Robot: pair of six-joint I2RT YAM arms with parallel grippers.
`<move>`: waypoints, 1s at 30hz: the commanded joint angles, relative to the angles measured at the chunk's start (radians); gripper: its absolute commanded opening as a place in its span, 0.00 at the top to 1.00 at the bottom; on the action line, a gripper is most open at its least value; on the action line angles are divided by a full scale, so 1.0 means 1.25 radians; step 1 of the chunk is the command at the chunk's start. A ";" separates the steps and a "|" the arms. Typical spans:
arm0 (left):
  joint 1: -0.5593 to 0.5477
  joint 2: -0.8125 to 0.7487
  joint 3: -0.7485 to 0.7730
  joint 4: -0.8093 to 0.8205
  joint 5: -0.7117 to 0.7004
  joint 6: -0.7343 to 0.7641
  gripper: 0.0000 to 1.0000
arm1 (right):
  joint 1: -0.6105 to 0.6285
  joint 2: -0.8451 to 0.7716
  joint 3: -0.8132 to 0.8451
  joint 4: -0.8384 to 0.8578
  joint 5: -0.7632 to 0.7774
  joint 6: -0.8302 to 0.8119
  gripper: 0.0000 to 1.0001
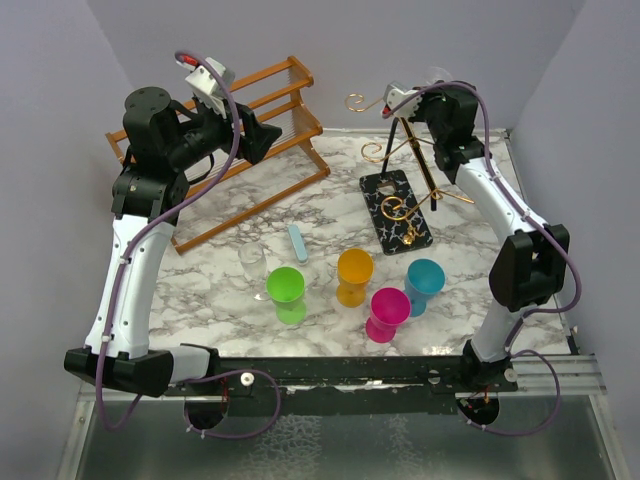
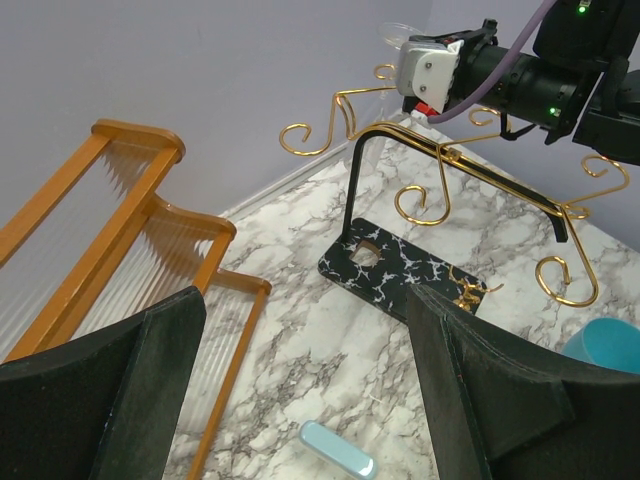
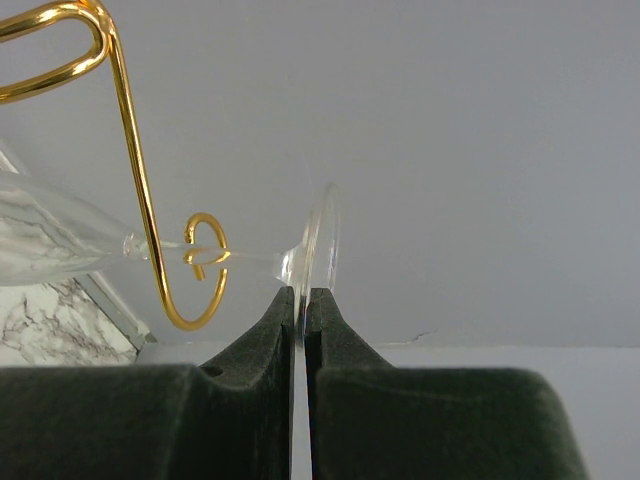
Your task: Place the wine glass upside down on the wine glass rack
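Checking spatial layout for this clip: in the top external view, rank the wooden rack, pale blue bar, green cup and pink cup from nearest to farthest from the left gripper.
From the open left gripper:
1. wooden rack, right beside it, back left.
2. pale blue bar, mid-table.
3. green cup, front left.
4. pink cup, front, right of centre.

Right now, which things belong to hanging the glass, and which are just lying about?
Job: wine glass, pinched by its foot in the right pincer; wine glass rack.
Lying about: wooden rack; green cup; orange cup; pink cup; blue cup; small clear glass; pale blue bar.
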 commanded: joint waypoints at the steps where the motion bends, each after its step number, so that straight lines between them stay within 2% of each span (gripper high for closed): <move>1: 0.002 -0.020 -0.006 0.009 0.002 0.009 0.16 | -0.009 -0.039 0.019 -0.020 0.026 -0.025 0.99; 30: 0.002 -0.017 -0.003 0.004 0.002 0.017 0.16 | -0.033 0.051 0.126 -0.041 0.074 -0.026 0.99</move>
